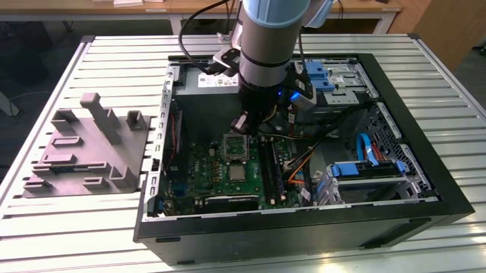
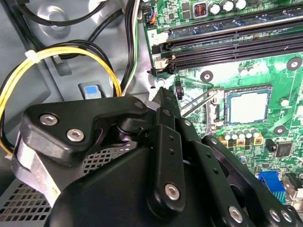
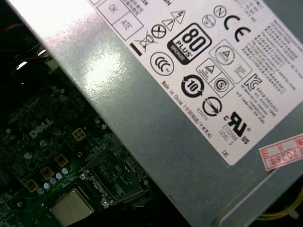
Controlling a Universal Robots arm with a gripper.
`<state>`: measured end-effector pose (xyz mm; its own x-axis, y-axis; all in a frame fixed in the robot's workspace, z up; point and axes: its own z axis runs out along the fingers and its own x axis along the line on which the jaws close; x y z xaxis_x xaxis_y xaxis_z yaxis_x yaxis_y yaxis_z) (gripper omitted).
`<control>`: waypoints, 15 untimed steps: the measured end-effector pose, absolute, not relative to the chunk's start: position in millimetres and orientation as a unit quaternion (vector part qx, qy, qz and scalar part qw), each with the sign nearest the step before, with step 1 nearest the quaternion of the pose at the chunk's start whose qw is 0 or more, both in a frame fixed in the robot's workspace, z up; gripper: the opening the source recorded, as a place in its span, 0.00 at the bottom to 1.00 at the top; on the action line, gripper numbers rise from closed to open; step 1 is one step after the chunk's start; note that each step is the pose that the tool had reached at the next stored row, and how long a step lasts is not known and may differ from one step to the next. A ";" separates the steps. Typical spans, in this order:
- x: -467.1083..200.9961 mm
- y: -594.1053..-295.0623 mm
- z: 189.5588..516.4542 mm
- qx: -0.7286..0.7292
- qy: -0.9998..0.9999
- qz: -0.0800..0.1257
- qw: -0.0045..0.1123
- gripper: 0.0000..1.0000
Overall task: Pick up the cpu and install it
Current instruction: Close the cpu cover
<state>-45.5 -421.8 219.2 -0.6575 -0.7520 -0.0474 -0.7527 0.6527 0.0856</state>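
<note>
Apparently the cpu (image 1: 238,171) already lies flat in its seat on the motherboard (image 1: 204,170), a small silvery square with a pale rim; in the exterior view it sits just nearer the camera than the dark socket frame (image 1: 236,147), which looks swung up and open beside it. You would judge the pick and the placing as done, and the closing of the frame and its wire lever (image 2: 199,101) as not yet done; that is a reading of how the parts lie, not something certain.

The gripper (image 1: 252,126) hangs over the board just beyond the frame, close to the chip but apart from it; the claw is closed, and no chip can be made out in it.

Each view adds something: the second wrist view gives you the cpu (image 2: 249,105) square in its seat with the lever raised, past the black linkage of the gripper (image 2: 162,94); the first wrist view puts the cpu (image 3: 71,208) beside the open frame (image 3: 113,178) under the grey power supply (image 3: 189,109); the exterior view alone gives the whole case (image 1: 304,230) on the slatted table (image 1: 76,227).
</note>
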 end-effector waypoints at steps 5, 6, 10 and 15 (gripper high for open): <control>-45.9 -422.7 219.3 -0.414 0.909 0.048 0.004 0.11; -46.0 -422.8 219.5 -0.414 0.909 0.048 0.004 0.11; -46.7 -422.8 222.4 -0.414 0.909 0.048 0.004 0.11; -48.1 -422.8 226.6 -0.415 0.908 0.047 0.003 0.11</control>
